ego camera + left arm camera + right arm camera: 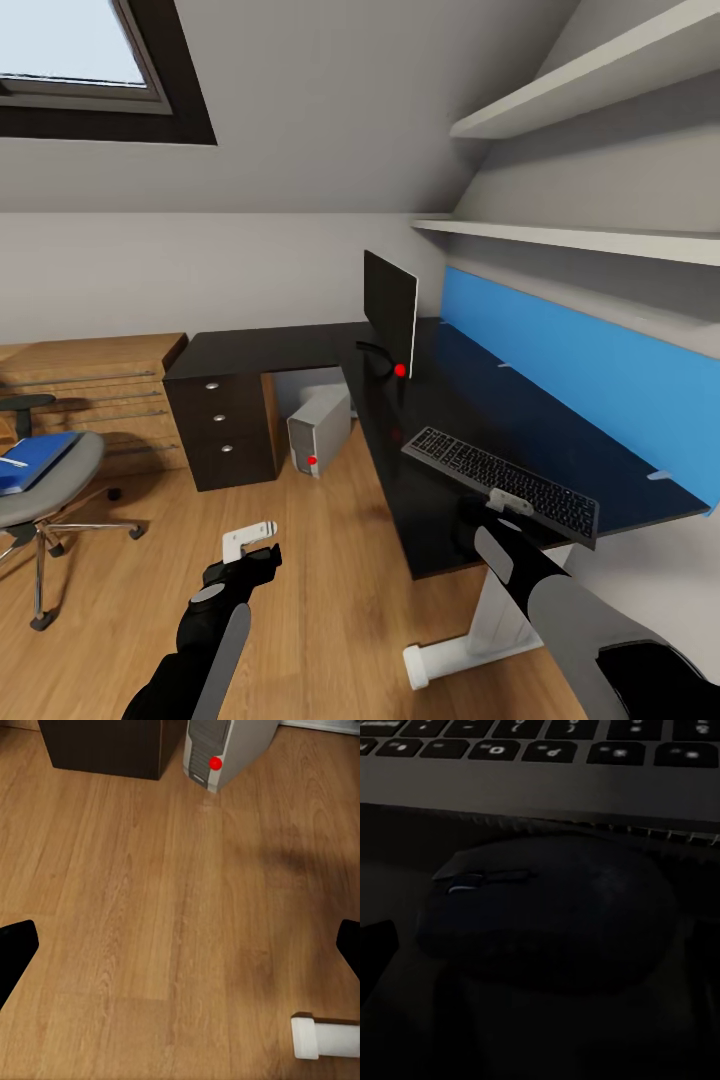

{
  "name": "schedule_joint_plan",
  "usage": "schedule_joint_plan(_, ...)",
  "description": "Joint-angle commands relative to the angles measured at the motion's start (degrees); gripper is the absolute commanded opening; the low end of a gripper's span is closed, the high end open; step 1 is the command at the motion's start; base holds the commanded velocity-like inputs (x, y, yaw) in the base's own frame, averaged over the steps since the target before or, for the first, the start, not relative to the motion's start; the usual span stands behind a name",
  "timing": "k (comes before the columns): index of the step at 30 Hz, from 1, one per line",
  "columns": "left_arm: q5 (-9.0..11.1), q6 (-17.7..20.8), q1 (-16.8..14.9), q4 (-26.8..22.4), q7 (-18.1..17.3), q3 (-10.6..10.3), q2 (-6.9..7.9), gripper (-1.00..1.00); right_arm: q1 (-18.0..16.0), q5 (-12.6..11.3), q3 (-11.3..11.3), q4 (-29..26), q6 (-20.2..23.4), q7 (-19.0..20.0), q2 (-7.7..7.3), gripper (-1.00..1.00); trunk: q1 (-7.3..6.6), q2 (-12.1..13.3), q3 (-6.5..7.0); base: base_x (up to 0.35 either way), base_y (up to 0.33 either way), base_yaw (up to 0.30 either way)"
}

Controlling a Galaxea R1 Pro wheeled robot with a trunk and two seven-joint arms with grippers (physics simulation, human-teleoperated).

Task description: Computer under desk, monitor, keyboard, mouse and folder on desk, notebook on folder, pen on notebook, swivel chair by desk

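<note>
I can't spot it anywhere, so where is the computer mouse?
The mouse lies on the black desk, right beside the keyboard's near edge, under the right claw.

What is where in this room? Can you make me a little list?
monitor: upright on the desk
keyboard: on the desk, near its front edge
mouse: beside the keyboard, close to the right gripper
computer: on the floor under the desk
folder: on the swivel chair
left gripper: over the wooden floor, fingers open
</note>
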Motion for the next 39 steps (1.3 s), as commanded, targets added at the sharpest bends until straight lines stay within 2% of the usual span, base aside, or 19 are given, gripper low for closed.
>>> schedule_joint_plan(1,0.6,0.1,0.0,-0.1,0.6,-0.1,0.01,1.00,0.0,-1.5,0.1,0.0,0.3,-0.4,-0.06,1.00,0.00,0.0,-0.08,0.005,0.000,0.000)
schedule_joint_plan(39,0.6,0.1,0.0,0.1,0.6,-0.1,0.01,1.00,0.0,-1.4,0.1,0.0,0.3,-0.4,-0.11,1.00,0.00,0.0,-0.08,0.024,0.000,0.000)
